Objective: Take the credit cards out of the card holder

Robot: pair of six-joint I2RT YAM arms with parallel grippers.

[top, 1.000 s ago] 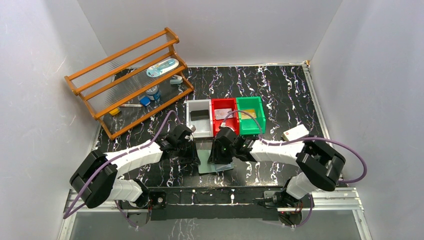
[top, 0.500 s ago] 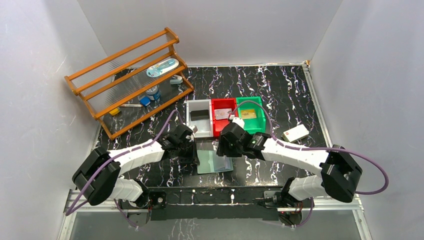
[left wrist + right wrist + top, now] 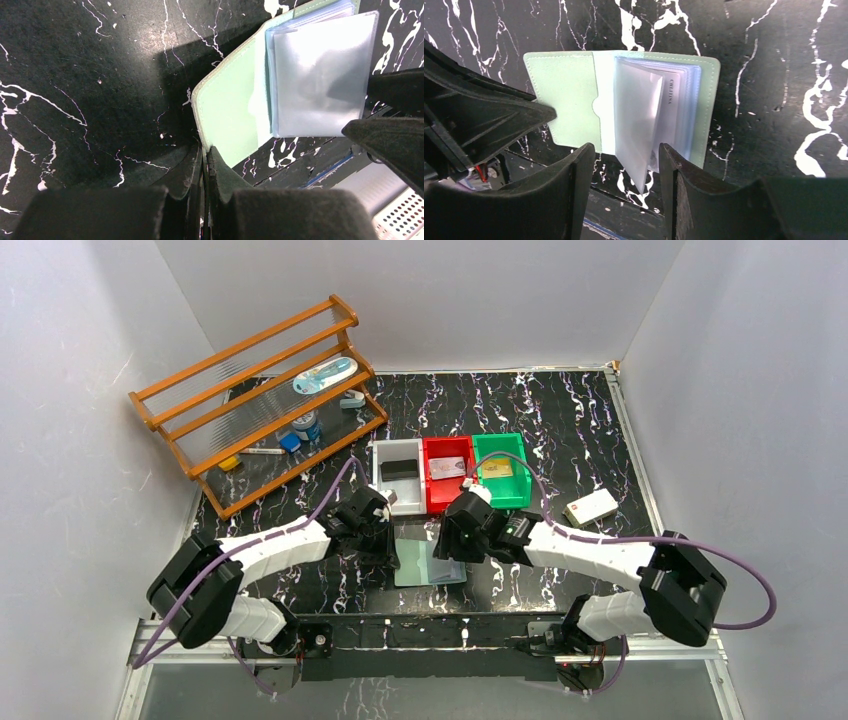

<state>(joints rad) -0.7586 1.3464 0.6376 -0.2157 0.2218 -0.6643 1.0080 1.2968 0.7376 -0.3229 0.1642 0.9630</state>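
Back over the open card holder comes the right gripper, spread and empty. The left gripper, pressed together, pins the holder's left flap. One credit card sits inside the holder's right half. The floppy clear pockets could snag and lift the whole holder.

The top external camera looks down from high behind the near edge, covering the whole worktop. Each wrist camera points steeply down, close above the worktop. All three views share the open card holder.
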